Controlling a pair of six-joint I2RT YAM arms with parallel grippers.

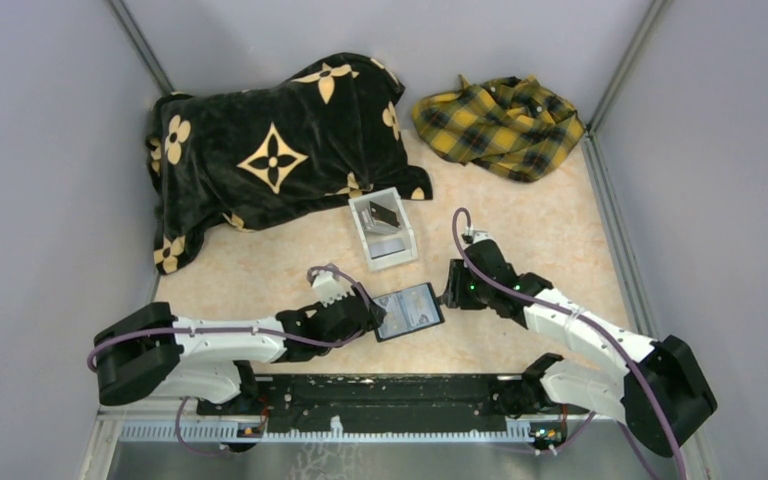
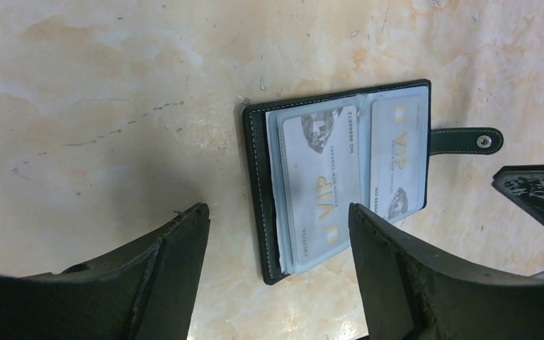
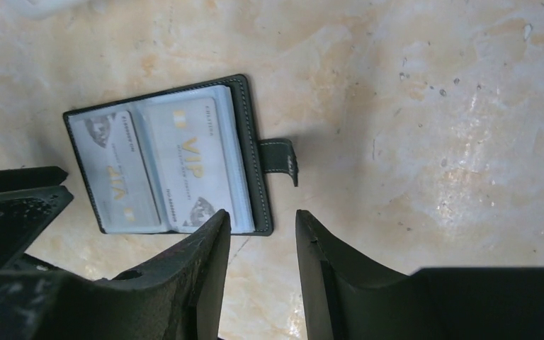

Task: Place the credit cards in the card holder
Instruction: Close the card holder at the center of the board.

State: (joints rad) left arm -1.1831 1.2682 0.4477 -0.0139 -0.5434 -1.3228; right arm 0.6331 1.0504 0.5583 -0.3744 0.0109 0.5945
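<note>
Two pale grey-silver credit cards point(image 2: 322, 184) are seen already seated in the card holder point(image 2: 258, 177), one per page, each printed with gold "VIP" lettering and tucked behind a clear, slightly wavy plastic sleeve. The card holder is laid open and flat near the middle of the worktop point(image 1: 260, 270), with its dark stitched leather border facing up and its short strap point(image 2: 467, 140), tipped with a metal stud, stretched out at 3 o'clock in the left wrist view. It is judged to be left spread this way so that the pockets can be reached from above.

The left gripper point(image 2: 278, 212) is held at 9 o'clock of the holder in the top view, its fingers spread wide and nothing pinched between them. The right gripper point(image 3: 262, 216) is held at about 3 o'clock of the holder, near the strap; a clear gap is seen between its fingers and nothing is gripped. Both are kept low and close, as if the holder were being flanked for steadying.

At 12 o'clock of the holder, a clear-white open-top box point(image 1: 358, 222) is set on the worktop, and more cards are left in it: a dark one point(image 1: 385, 213) propped at a tilt and a pale one point(image 1: 390, 247) lying flatter. The task is therefore judged unfinished.

A soft black blanket point(image 1: 270, 150) with gold flower motifs is heaped at 11 o'clock, and a crumpled yellow plaid cloth point(image 1: 500, 125) at 1 o'clock. The worktop itself is smooth, marbled beige
</note>
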